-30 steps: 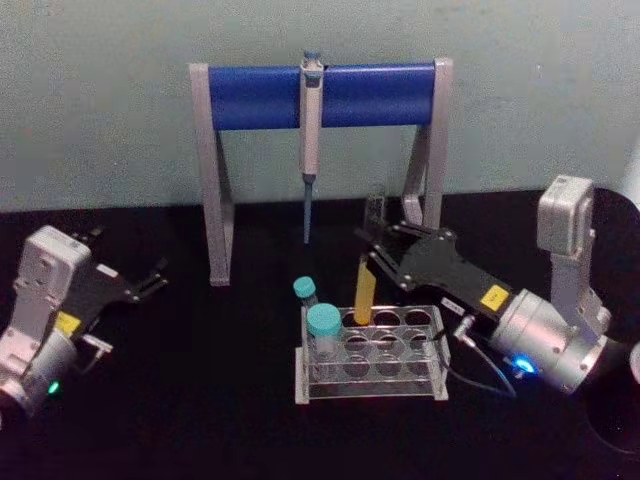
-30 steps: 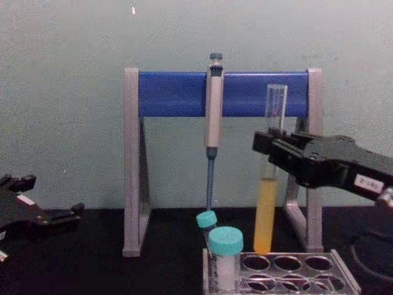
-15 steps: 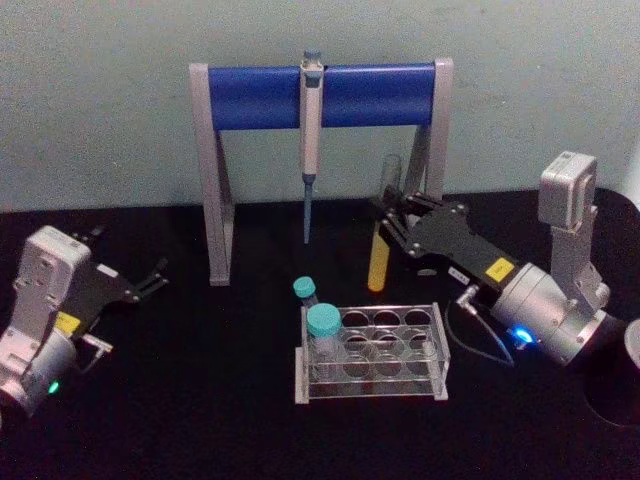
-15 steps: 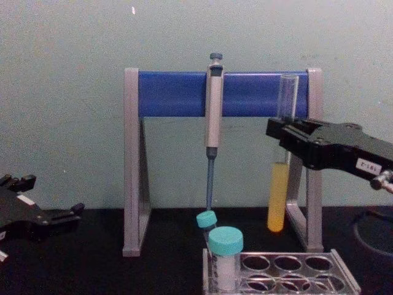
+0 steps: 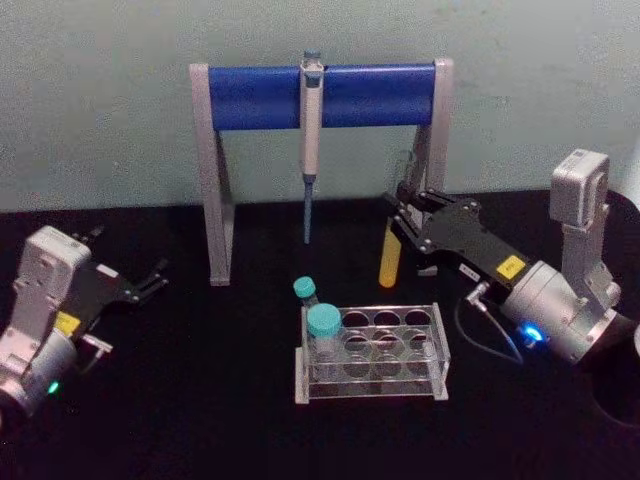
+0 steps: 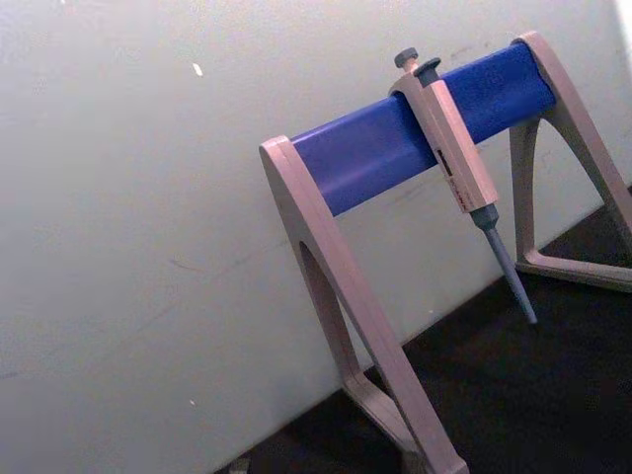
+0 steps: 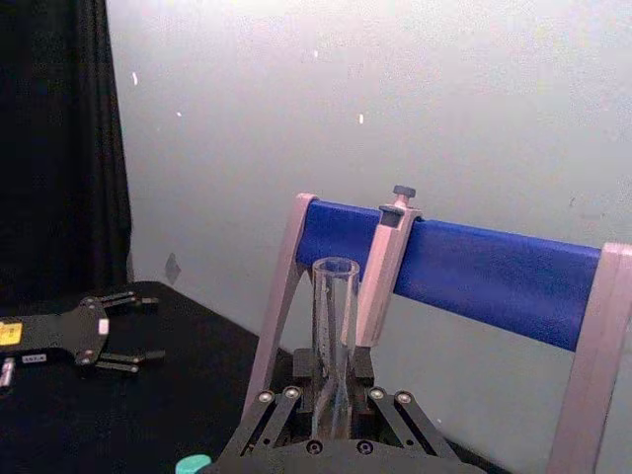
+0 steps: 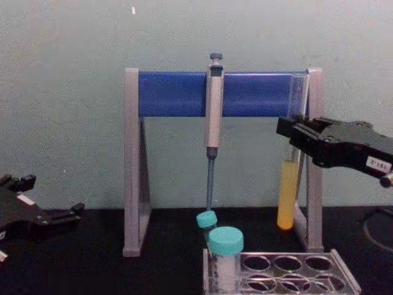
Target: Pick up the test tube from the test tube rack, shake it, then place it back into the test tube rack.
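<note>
Right gripper [image 5: 402, 222] is pinched on the test tube [image 5: 389, 258] at about mid-length, w/ the tube upright: long axis vertical, open mouth up, round btm down, yellow liquid in the lower part. Tube hangs in the air, out of the rack [image 5: 372, 388], beyond the rack's back right corner & just in front of the right leg of the pipette stand [image 5: 318, 95]. Left gripper [image 5: 150, 278] sits well apart on the left over the black table [image 5: 200, 400], fingers spread, holding nothing.
</note>
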`<move>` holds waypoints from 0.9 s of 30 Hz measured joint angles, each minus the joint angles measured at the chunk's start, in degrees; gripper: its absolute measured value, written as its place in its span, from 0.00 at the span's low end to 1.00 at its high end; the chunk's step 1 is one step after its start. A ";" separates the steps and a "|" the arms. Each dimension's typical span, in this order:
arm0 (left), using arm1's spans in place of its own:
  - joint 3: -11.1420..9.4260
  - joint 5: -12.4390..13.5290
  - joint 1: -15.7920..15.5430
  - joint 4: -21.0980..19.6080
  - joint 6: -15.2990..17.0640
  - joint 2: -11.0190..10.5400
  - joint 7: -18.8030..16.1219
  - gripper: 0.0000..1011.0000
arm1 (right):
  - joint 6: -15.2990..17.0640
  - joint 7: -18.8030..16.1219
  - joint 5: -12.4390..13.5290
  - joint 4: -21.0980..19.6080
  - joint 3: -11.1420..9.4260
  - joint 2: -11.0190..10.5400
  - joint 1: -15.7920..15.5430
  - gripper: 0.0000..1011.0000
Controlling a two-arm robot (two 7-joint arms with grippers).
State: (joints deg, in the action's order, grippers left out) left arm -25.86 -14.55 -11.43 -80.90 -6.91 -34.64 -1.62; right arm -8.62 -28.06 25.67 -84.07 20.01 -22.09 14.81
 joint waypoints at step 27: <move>0.00 0.00 0.00 0.00 0.00 0.00 0.00 0.99 | 3.03 -1.48 0.89 -7.86 0.72 -3.31 -6.21 0.22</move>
State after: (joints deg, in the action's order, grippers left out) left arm -25.86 -14.55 -11.43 -80.90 -6.91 -34.65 -1.62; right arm -5.58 -29.54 26.56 -91.92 20.73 -25.40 8.60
